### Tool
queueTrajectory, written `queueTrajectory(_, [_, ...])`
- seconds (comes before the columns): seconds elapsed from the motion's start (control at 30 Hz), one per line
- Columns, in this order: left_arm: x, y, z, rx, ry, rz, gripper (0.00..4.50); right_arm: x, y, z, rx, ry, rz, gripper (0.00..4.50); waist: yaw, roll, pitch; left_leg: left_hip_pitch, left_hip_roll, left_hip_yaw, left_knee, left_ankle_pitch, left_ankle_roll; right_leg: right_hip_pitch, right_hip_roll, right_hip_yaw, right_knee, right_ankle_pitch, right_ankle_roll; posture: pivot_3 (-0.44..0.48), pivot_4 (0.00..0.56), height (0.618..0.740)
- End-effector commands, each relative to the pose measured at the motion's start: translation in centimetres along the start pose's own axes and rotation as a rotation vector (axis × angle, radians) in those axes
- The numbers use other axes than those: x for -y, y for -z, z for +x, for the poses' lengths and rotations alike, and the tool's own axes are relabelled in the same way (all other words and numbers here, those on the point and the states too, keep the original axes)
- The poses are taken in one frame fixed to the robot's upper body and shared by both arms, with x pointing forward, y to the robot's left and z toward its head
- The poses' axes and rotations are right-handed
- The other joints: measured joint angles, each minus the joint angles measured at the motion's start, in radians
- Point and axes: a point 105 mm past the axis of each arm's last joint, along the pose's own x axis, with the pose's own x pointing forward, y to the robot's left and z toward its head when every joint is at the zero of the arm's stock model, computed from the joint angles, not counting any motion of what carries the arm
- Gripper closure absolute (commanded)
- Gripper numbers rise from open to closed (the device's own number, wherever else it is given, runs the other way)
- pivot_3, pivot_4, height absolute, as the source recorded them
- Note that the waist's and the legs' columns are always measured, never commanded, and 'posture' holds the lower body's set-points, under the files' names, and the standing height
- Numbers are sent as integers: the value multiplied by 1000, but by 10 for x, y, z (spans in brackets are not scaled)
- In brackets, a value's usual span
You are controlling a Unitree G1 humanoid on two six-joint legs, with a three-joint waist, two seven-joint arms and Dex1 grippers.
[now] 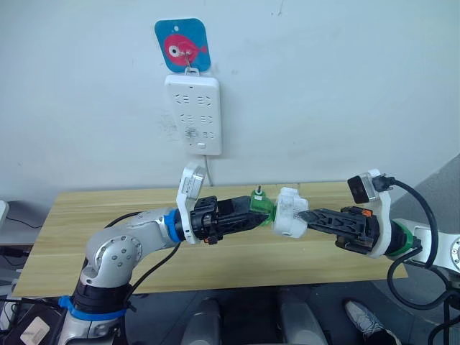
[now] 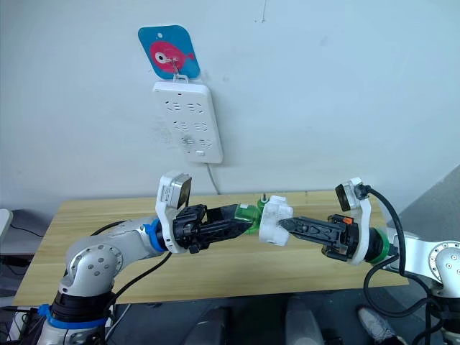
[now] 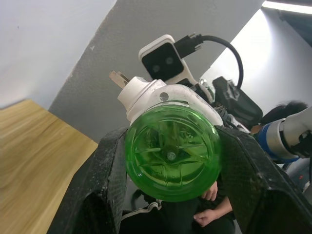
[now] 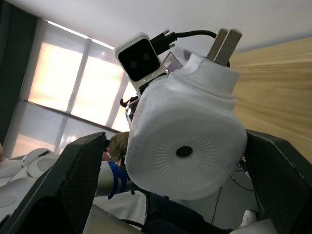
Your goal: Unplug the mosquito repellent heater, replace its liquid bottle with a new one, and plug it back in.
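Left gripper (image 1: 260,213) clamped on green liquid bottle (image 1: 263,208); right gripper (image 1: 302,215) closing on mosquito repellent heater (image 1: 289,212). Both held mid-air above wooden table (image 1: 86,223), bottle seated in heater, arms opposed, likely for twisting. Power strip (image 1: 194,113) on wall stands empty.

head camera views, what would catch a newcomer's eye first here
Above the wooden table, the left gripper clamps a green bottle while the right gripper closes on the white heater, the two meeting in mid-air. On the wall behind, a white power strip hangs under a blue fish hook.
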Motion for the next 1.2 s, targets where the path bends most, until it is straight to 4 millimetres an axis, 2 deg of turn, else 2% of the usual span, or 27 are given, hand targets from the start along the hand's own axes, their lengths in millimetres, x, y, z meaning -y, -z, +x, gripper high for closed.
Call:
queueTrajectory(0.03, [6, -1, 5, 0, 23, 51, 2129, -9, -1, 9, -21, -61, -8, 1235, 0, 0, 0, 0, 0, 0, 0, 0, 0, 0, 0, 0, 0, 0, 0, -86, 196, 740])
queueTrajectory(0.07, [6, 0, 5, -1, 23, 56, 2129, -9, -3, 11, -24, -65, -11, 1406, 0, 0, 0, 0, 0, 0, 0, 0, 0, 0, 0, 0, 0, 0, 0, -84, 197, 740])
queueTrajectory(0.2, [7, 3, 5, -11, 25, 69, 2129, -9, -5, 18, -33, -78, -15, 1469, 0, 0, 0, 0, 0, 0, 0, 0, 0, 0, 0, 0, 0, 1, -2, -79, 200, 740])
queueTrajectory(0.4, [4, 6, 5, -10, 10, 82, 2129, -12, -5, 22, -53, -93, -26, 1483, 0, 0, 0, 0, 0, 0, 0, 0, 0, 0, 0, 0, 0, 2, -4, -71, 202, 740])
queueTrajectory(0.77, [3, 2, -2, 19, 8, 1, 2130, -23, 0, 29, -91, -139, -63, 1485, 0, 0, 0, 0, 0, 0, 0, 0, 0, 0, 0, 0, 0, 2, -4, -70, 207, 740])
queueTrajectory(0.97, [1, 2, -3, 6, -20, 22, 2130, -21, 3, 30, -94, -129, -53, 1486, 0, 0, 0, 0, 0, 0, 0, 0, 0, 0, 0, 0, 0, 2, -4, -63, 210, 740])
queueTrajectory(1.17, [-10, -3, -2, 12, -103, 83, 2130, -16, 2, 28, -78, -102, -38, 1493, 1, 0, 0, 0, 0, 0, 0, 0, 0, 0, 0, 0, 0, 2, -4, -58, 211, 740])
queueTrajectory(1.2, [-11, -3, -2, 0, -105, 107, 1571, -15, 3, 28, -76, -100, -36, 1493, 1, 0, 0, 0, 0, 0, 0, 0, 0, 0, 0, 0, 0, 2, -4, -54, 212, 740])
